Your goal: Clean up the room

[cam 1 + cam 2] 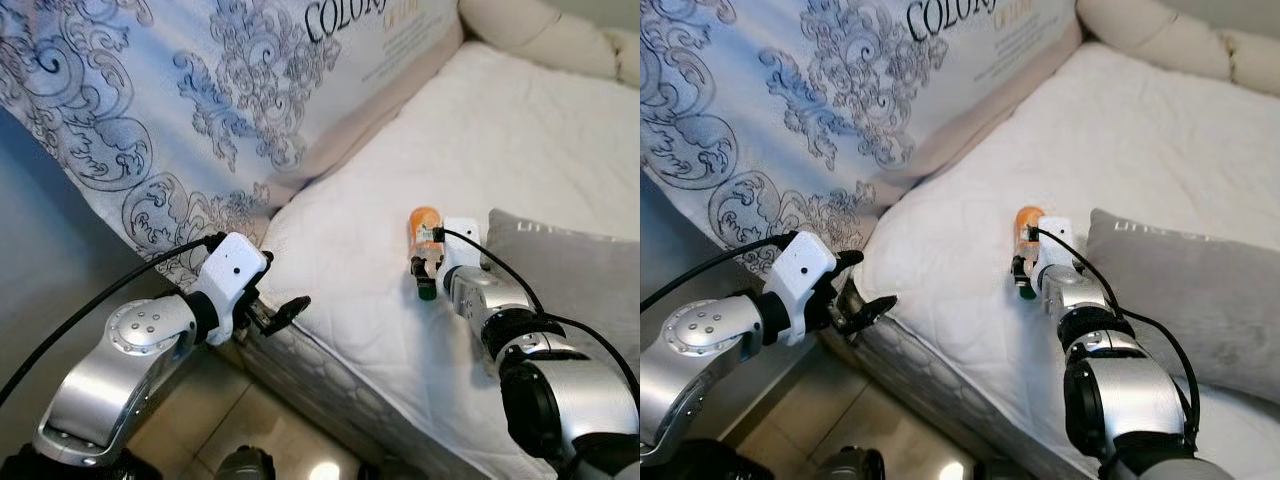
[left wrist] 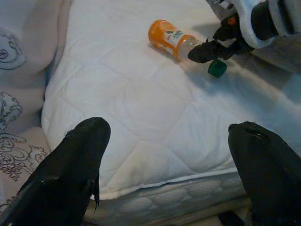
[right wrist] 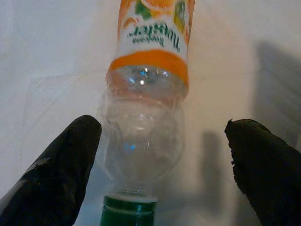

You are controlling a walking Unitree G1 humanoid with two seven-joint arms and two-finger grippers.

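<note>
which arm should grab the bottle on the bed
Right. The right gripper is open with its fingers either side of the bottle near the green cap. The left gripper is open at the mattress corner, well apart from it.

White quilted mattress (image 1: 520, 150) fills the right side. Grey pillow (image 1: 580, 270) on it at right, cream bolster (image 1: 540, 35) at far end. Blue-patterned cloth hangs at left. Tiled floor (image 1: 240, 420) near, with glare.
</note>
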